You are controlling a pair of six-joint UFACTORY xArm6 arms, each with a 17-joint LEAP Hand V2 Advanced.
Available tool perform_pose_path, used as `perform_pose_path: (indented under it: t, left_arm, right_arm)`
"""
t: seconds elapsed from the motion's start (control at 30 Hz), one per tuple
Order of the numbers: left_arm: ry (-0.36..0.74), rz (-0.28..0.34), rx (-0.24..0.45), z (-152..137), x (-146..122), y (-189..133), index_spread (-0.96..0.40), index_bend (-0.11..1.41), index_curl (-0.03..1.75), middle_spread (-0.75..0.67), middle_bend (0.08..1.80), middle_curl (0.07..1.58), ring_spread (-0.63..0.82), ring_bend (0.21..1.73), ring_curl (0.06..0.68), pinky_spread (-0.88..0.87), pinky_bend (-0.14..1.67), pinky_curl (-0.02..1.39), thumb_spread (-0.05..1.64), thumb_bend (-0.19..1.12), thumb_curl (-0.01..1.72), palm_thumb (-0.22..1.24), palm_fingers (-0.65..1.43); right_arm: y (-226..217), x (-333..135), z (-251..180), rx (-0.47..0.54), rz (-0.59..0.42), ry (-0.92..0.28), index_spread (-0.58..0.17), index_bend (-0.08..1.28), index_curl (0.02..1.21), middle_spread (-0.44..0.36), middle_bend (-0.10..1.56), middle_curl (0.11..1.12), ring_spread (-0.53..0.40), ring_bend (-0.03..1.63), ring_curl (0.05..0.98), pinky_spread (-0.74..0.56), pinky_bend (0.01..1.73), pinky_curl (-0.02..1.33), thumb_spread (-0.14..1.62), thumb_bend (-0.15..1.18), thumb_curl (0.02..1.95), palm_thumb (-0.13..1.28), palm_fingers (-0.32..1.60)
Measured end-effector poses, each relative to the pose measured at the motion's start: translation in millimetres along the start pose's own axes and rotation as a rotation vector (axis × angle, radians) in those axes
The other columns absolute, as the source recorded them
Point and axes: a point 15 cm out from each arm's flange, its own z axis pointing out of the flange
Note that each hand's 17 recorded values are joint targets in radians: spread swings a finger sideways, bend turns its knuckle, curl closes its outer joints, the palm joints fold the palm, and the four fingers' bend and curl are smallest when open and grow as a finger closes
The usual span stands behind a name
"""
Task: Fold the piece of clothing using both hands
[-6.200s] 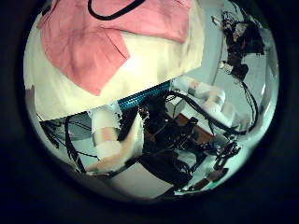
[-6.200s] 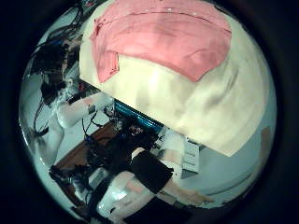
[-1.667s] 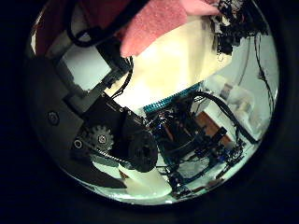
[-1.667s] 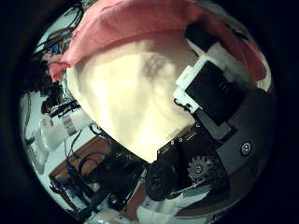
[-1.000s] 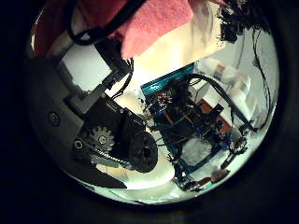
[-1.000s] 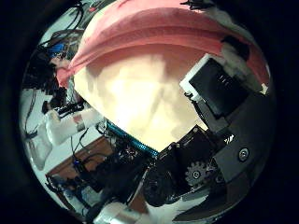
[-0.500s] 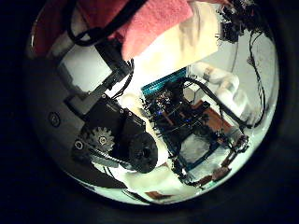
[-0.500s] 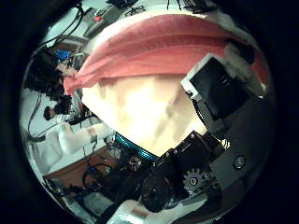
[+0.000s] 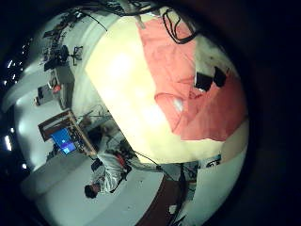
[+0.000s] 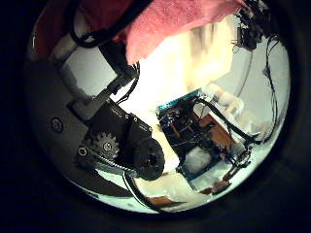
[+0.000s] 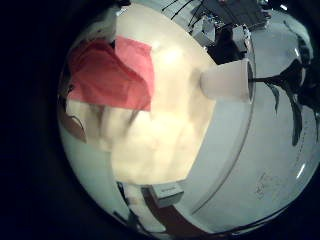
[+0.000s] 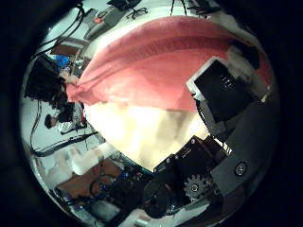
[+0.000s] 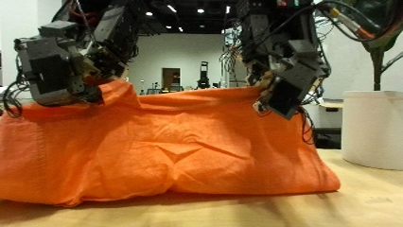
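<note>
An orange piece of clothing [image 13: 177, 142] hangs between my two hands, its lower part bunched on the wooden table [image 13: 365, 203]. My left hand [image 13: 69, 61] is shut on one top corner and my right hand [image 13: 288, 76] on the other, both well above the table. The left thumb side palm view shows the cloth [image 10: 165, 29] beside that hand's fingers [image 10: 107, 136]. The right thumb side palm view shows the cloth [image 12: 161, 66] stretched past that hand's fingers [image 12: 227, 95]. The left little finger side palm view shows the cloth [image 9: 188, 85] on the table [image 9: 122, 75].
A white round container [image 13: 373, 128] stands on the table beside the cloth, on my right hand's side. It also shows in the right little finger side palm view [image 11: 228, 80], away from the cloth [image 11: 110, 75]. Benches with equipment stand beyond the table's edge [image 10: 194, 136].
Earlier the clothing lay flat on the table under both hands. Both hands have since closed on its edge and lifted it; over the last second the edge has risen higher.
</note>
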Motion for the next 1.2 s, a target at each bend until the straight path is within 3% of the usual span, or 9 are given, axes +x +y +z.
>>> perform_pose_path:
  t: [0.57, 0.8, 0.97, 1.2]
  left_arm:
    - [0.047, -0.034, 0.047, 17.0, -27.0, -126.6, -0.69, 0.18, 1.0, -0.55, 0.92, 0.65, -0.59, 0.82, 0.451, -0.76, 0.84, 0.51, 1.22, 0.03, 1.08, 0.84, 1.03]
    - [0.06, -0.099, 0.037, 32.6, -38.8, -140.8, -0.67, 0.17, 1.01, -0.55, 0.92, 0.68, -0.58, 0.82, 0.465, -0.74, 0.81, 0.53, 1.27, 0.05, 1.09, 0.84, 0.96]
    - [0.057, -0.132, 0.078, 39.7, -49.7, -155.8, -0.66, 0.17, 1.02, -0.55, 0.93, 0.69, -0.58, 0.83, 0.472, -0.74, 0.81, 0.55, 1.31, 0.07, 1.08, 0.84, 0.93]
    - [0.074, -0.178, 0.112, 48.4, -56.1, -169.6, -0.59, 0.16, 1.03, -0.53, 0.89, 0.72, -0.54, 0.84, 0.49, -0.71, 0.82, 0.59, 1.32, 0.04, 1.03, 0.78, 0.68]
  right_arm:
    - [-94.3, 0.1, 50.8, -0.024, -0.001, -0.002, -0.276, 1.01, 0.69, -0.135, 1.19, 0.63, -0.205, 1.29, 0.518, -0.3, 1.22, 0.64, 0.02, 1.06, 1.89, 0.76, 1.21]
    - [-106.3, 0.9, 70.7, -0.013, 0.02, -0.002, -0.275, 0.99, 0.68, -0.136, 1.17, 0.62, -0.209, 1.29, 0.514, -0.31, 1.21, 0.63, -0.01, 1.08, 1.87, 0.74, 1.21]
    - [-122.7, 14.8, 86.6, 0.029, 0.064, -0.002, -0.278, 0.97, 0.68, -0.144, 1.16, 0.61, -0.214, 1.28, 0.511, -0.32, 1.21, 0.63, -0.02, 1.09, 1.85, 0.73, 1.2]
    - [-150.0, 27.7, 97.1, 0.121, 0.084, -0.002, -0.299, 0.92, 0.67, -0.154, 1.11, 0.61, -0.231, 1.25, 0.506, -0.35, 1.22, 0.62, -0.02, 1.12, 1.83, 0.7, 1.15]
